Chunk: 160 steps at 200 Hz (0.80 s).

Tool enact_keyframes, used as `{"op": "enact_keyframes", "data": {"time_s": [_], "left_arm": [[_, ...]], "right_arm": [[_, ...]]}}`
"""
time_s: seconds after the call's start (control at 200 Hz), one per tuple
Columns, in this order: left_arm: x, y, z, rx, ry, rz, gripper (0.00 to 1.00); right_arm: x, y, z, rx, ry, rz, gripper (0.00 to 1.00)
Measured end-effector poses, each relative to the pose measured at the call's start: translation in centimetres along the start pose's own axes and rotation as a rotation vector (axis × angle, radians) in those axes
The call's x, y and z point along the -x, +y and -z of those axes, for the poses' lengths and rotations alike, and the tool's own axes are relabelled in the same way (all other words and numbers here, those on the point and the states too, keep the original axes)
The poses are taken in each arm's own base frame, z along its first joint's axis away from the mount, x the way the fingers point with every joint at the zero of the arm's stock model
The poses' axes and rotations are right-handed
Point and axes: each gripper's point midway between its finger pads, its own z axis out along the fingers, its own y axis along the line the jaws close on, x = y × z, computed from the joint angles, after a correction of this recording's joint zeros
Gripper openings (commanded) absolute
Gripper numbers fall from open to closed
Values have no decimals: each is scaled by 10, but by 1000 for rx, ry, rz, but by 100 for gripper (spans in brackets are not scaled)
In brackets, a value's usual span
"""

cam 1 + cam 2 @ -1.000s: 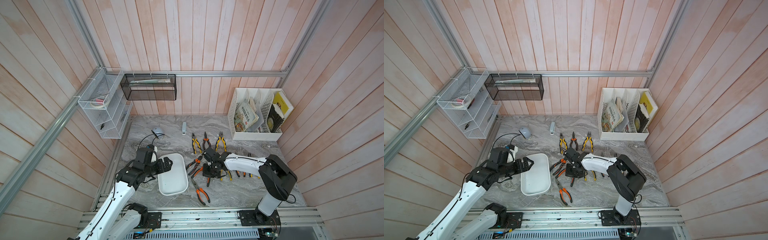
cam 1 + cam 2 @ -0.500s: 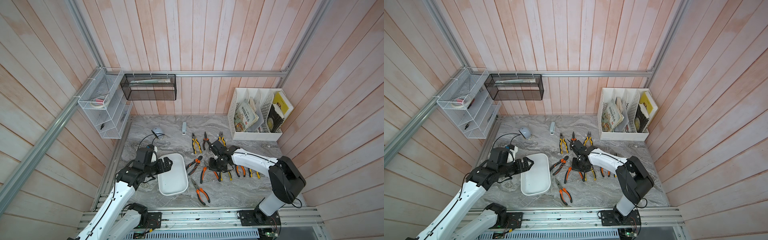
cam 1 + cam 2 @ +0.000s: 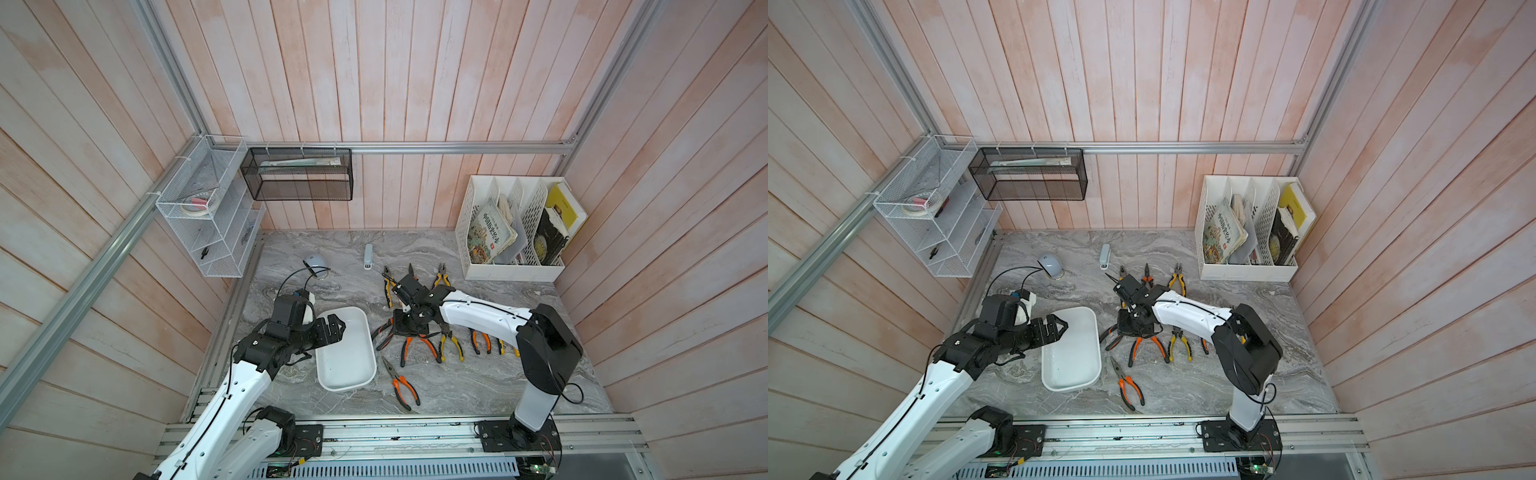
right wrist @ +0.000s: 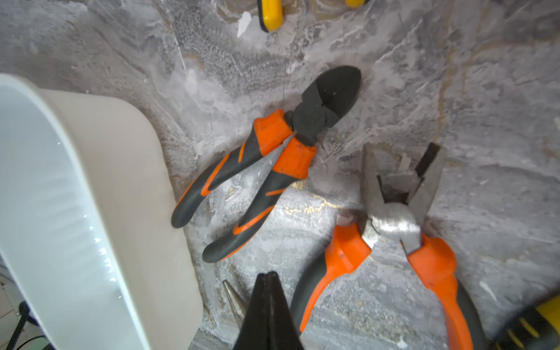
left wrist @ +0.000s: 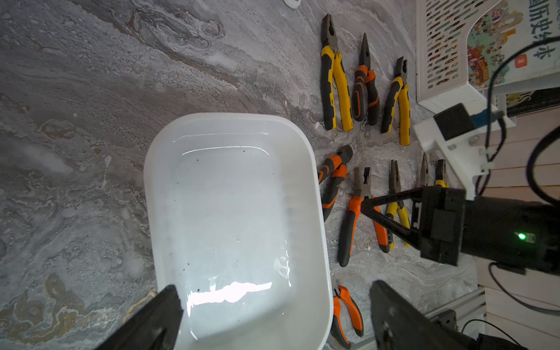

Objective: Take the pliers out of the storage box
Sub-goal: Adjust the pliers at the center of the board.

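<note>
All pliers [image 5: 348,218] outside storage box [image 5: 236,212] rim

R tool [image 4: 268,281] swung back twd storage box [image 3: 345,361], now beside orange pliers [image 4: 348,254]

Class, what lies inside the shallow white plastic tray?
Nothing but a few dark specks on the bare, glossy floor of the shallow white plastic storage box. The black left gripper, jaws open, covers a little of one edge, so that strip cannot be checked.
</note>
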Motion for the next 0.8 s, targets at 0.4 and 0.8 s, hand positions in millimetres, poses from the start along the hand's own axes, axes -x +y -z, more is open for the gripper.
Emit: {"op": "enact_keyframes", "data": {"time_s": [0.4, 0.8], "left_arm": [[0, 0, 0, 0, 0, 0, 100], [0, 0, 0, 0, 0, 0, 100]], "right_arm": [[23, -30, -10, -48, 10, -45, 0], [34, -41, -15, -77, 25, -34, 0]]}}
